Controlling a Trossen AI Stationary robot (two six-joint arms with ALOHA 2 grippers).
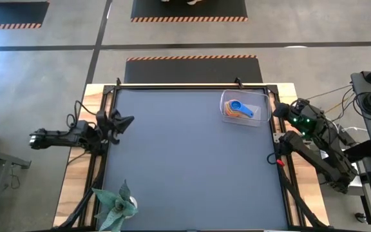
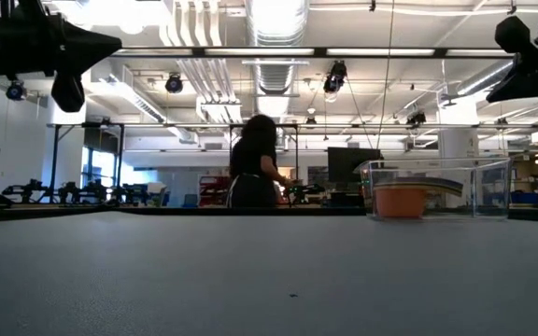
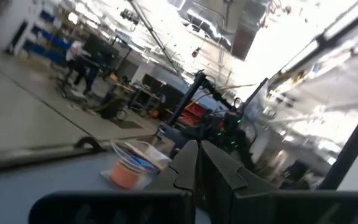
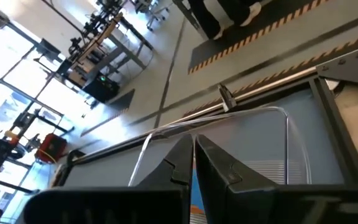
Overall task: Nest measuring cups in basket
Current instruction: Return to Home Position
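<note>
Cups (image 1: 239, 109) nested in bin (image 1: 257, 103). Left claw (image 1: 122, 121) closed, empty, held at surface (image 1: 185, 167) edge. Right claw (image 1: 279, 111) closed, empty, just beside bin: bin could be clipped, shoved if retreat swung wide.

Clear glossy plastic basket (image 1: 258, 98) — matt table (image 1: 185, 164)

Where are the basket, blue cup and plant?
basket (image 1: 257, 100): high view, a bare corner of its floor.
blue cup (image 1: 236, 106): high view, its bowl.
plant (image 1: 113, 205): high view, its middle leaves.
</note>
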